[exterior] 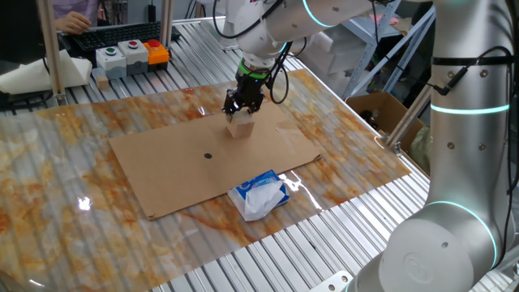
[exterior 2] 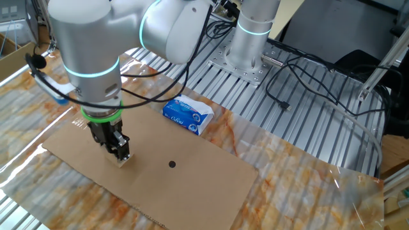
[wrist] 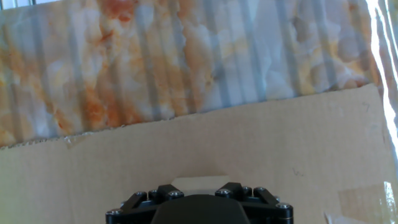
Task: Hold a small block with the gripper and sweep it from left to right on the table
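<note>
The small block (exterior: 239,126) is a pale tan wooden cube resting on the brown cardboard sheet (exterior: 178,170), near its far edge. My black gripper (exterior: 243,104), with a green ring above it, is shut on the block from above. In the other fixed view the gripper (exterior 2: 117,151) clamps the block (exterior 2: 121,160) near the cardboard's left part. In the hand view the block's pale top (wrist: 200,182) shows between the two fingers (wrist: 149,194). The marbled orange-and-white table (exterior: 49,186) lies all around the cardboard.
A white-and-blue plastic packet (exterior: 259,195) lies at the cardboard's near edge; it also shows in the other fixed view (exterior 2: 187,114). A small dark dot (exterior: 208,156) marks the cardboard. A button box (exterior: 130,55) stands at the back left. An open carton (exterior: 381,109) sits beyond the right rail.
</note>
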Available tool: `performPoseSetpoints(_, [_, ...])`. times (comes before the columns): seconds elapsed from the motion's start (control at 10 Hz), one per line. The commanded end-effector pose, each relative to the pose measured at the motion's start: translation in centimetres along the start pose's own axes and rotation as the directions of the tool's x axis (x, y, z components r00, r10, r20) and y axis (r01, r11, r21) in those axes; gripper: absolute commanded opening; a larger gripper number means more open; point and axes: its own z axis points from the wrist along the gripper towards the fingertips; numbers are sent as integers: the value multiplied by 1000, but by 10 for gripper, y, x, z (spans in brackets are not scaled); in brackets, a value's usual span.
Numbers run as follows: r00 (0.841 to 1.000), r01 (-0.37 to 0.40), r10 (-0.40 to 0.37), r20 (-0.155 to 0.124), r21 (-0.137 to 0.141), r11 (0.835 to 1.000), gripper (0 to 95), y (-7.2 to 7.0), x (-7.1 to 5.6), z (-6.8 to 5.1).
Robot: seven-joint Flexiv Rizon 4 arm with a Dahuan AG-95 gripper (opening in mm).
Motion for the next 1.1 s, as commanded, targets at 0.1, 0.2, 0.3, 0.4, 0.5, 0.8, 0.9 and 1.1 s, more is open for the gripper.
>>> performPoseSetpoints(0.1, [1000, -8, 8, 1, 2, 1000, 380, 1, 2, 2])
performPoseSetpoints(0.2, [1000, -1, 1, -2, 1, 1000, 190, 2, 2, 2])
performPoseSetpoints(0.3, [1000, 2, -2, -3, 2, 1000, 0, 2, 2, 2])
performPoseSetpoints(0.4, [1000, 9, -9, -3, 3, 1000, 0, 2, 2, 2])
performPoseSetpoints(0.5, [1000, 12, -12, -3, 3, 1000, 0, 2, 2, 2])
performPoseSetpoints(0.8, [1000, 15, -15, -5, 3, 1000, 0, 3, 3, 3])
performPoseSetpoints(0.9, [1000, 20, -20, -5, 3, 1000, 0, 3, 3, 3])
performPoseSetpoints(1.1, [1000, 27, -27, -5, 4, 1000, 0, 4, 3, 3])
